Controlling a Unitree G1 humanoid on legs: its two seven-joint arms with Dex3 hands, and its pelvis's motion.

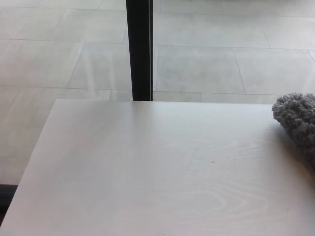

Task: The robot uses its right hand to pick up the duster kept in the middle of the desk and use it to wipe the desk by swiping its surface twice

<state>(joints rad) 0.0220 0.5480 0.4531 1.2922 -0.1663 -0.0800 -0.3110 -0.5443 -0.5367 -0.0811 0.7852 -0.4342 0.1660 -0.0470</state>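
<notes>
Showing no robot hand at all, the head view leaves the state of the fingers on both the left and the right side impossible to tell; neither arm reaches into the picture.

What does show of the task's thing is the duster (297, 119), a grey, shaggy, fluffy bundle at the far right edge of the picture. Only its rounded left end is in sight; the rest runs out past the right border. It rests on the surface (147, 172), near the back right corner, and casts a soft shadow down and to its left. Whether anything holds it beyond the frame cannot be told.

That surface is a pale, whitish wood top with faint grain rings showing toward the lower middle. Its back edge runs straight across the picture, and its left edge slants down toward the lower left corner.

Beyond the back edge lies a floor (206, 64) of large light grey tiles with thin joints. A dark upright post (140, 49) stands on that floor, just behind the back edge, left of the middle.
</notes>
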